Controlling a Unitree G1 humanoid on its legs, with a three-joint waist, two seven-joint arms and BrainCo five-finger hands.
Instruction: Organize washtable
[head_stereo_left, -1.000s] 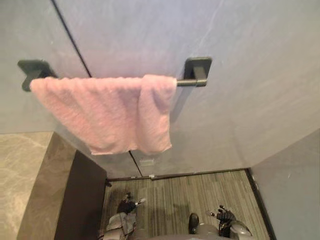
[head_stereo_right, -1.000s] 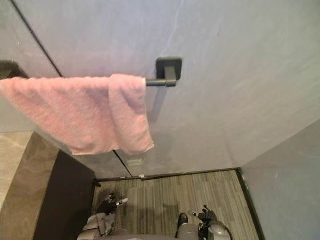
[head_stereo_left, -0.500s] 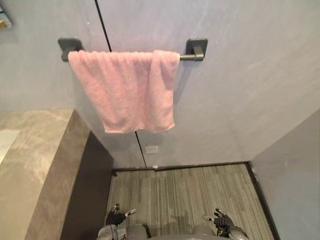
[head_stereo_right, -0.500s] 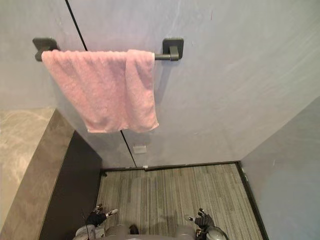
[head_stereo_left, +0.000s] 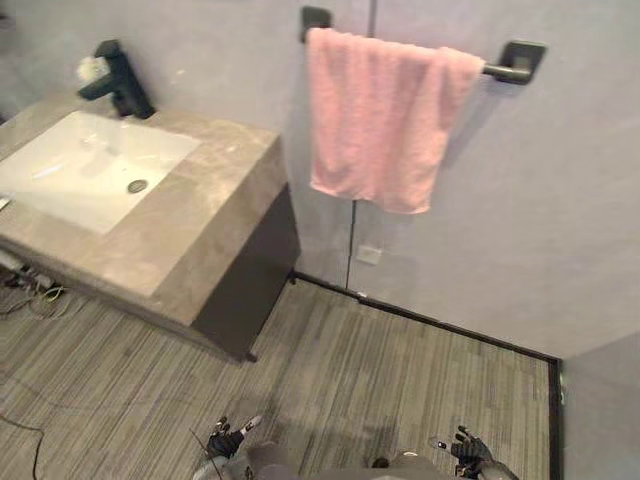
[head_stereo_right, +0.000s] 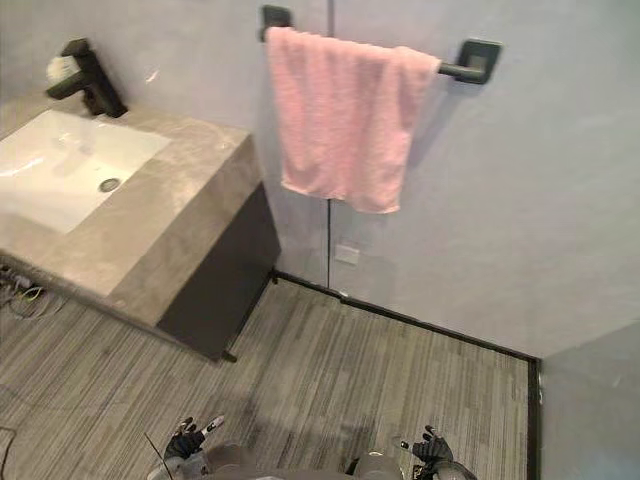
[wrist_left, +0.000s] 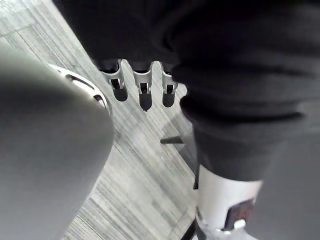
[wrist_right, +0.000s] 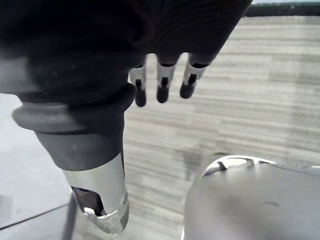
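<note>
**Hands empty, surface well out of reach**

The main risk, as I judge it, is one of approach. The surface stands off to the robot's left, with a broad stretch of floor between it and the robot, so any reach made from here would fall short. Closing that gap carelessly could bring an arm against the surface's dark front or its near corner. The towel hangs over its rail on the wall, just past the surface's right end. An arm swung wide on the way in could brush it and drag it off. At the basin, the tap stands at the back edge with something small and white beside it, which I cannot identify. A blind reach there could knock it down into the basin.

The surface lies well apart from both hands, ahead of them and to the left, and much nearer the left hand than the right. The left hand hangs low over the floor. In its wrist view the fingers point down at a slant, relaxed, with nothing between them. The right hand hangs the same way on the other side, fingers loose and empty, and it is the farther of the two from the basin and tap.
</note>
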